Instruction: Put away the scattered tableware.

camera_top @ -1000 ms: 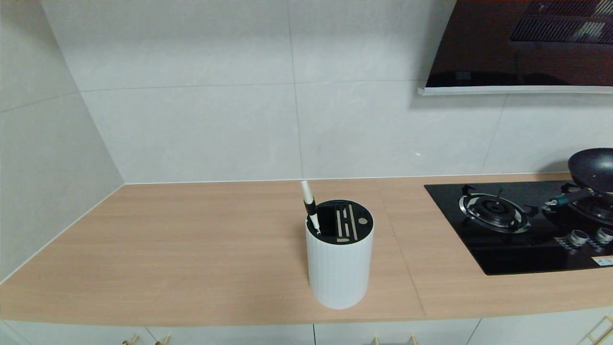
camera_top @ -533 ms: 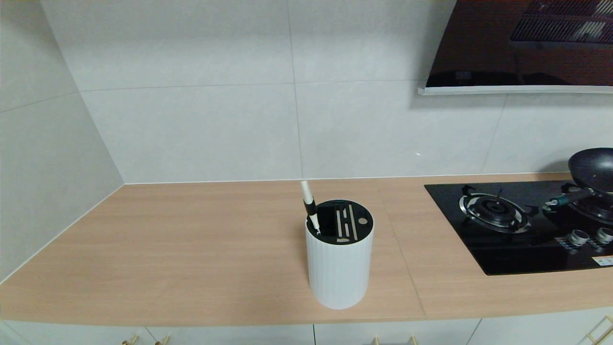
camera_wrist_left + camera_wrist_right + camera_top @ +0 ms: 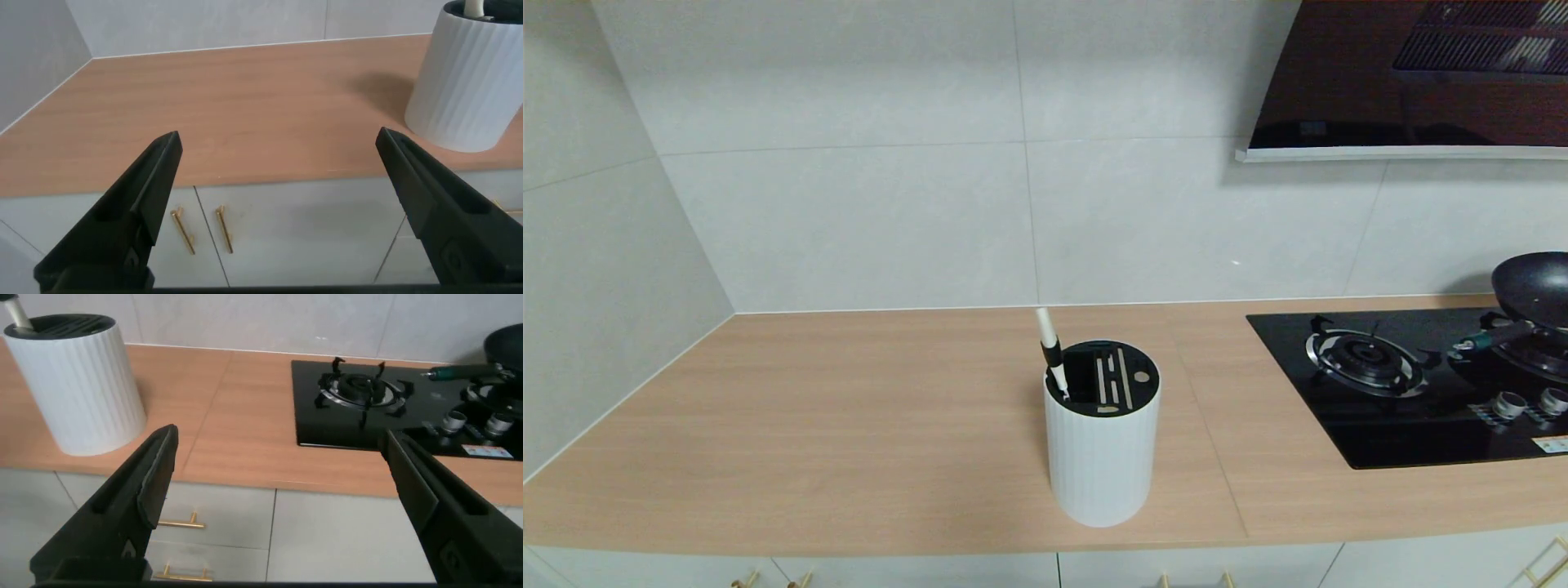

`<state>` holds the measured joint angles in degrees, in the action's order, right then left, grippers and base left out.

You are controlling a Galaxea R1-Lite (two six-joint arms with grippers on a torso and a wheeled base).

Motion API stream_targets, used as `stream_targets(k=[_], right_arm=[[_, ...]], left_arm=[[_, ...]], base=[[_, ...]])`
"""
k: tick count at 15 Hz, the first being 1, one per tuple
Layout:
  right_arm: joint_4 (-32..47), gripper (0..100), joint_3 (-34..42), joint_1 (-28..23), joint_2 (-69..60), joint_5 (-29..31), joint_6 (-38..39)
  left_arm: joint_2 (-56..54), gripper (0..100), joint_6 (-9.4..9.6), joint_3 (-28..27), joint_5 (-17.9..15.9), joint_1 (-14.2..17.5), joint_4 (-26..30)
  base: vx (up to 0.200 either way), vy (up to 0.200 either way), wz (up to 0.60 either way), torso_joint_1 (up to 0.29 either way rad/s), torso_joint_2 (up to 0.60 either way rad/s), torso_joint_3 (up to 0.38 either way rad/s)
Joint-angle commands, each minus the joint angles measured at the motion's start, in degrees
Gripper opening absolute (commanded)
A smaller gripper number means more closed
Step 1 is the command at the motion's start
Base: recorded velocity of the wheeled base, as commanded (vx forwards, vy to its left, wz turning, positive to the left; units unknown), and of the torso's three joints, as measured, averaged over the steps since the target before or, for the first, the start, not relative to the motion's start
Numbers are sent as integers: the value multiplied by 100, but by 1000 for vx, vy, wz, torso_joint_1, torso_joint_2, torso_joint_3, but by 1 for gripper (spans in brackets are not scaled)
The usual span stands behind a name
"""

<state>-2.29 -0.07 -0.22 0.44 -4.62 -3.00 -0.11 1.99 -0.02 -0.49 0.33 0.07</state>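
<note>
The left hand [image 3: 277, 139] hangs low in front of the cabinet, out to the left of the white holder [image 3: 470, 82] and nearer the room than it. Its two dark fingers [image 3: 139, 204] are spread wide, and through the gap I can see the front edge of the wooden surface [image 3: 849, 425] and a pair of gold drawer handles [image 3: 184, 231] below it.

The holder itself is a ribbed white cylinder with a black slotted top. It stands upright on the surface, close to the front edge. One utensil [image 3: 1050, 347], with a pale handle and a black band, sits in the opening at the holder's left rim. It leans slightly away from the holder's middle, and its handle pokes up above the top. Behind the holder the grey tiled wall [image 3: 849, 220] rises from the back of the surface.

The right hand [image 3: 279, 433] is low too, in front of the cabinet and to the right of the holder [image 3: 78, 384]. Its fingers [image 3: 143, 490] are splayed just as wide, with the surface edge and another gold handle [image 3: 181, 524] visible between them.

Further right of the holder, well apart from it, a black glass hob [image 3: 1405, 433] is set into the surface. Its nearer burner [image 3: 1364, 359] carries a bare pan support. Two round knobs [image 3: 1509, 403] sit toward the hob's front. A dark pan [image 3: 1531, 286] rests on the burner farthest from the holder. Above the hob, high on the wall, hangs a dark range hood [image 3: 1405, 82].
</note>
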Motion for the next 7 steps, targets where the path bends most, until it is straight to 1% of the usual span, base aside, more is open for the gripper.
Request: stream_targets(k=[1, 2, 7], right_arm=[[1, 100, -1, -13, 53, -4, 1], [1, 100, 7, -13, -18, 5, -34], [1, 100, 7, -13, -26, 5, -60]], left_arm=[[20, 100, -120, 2, -4, 2, 1], [11, 100, -172, 2, -4, 2, 1], [11, 100, -164, 2, -4, 2, 1]], base=[[0, 0, 0, 0, 0, 0], [0, 0, 0, 0, 0, 0], [0, 0, 0, 0, 0, 0]])
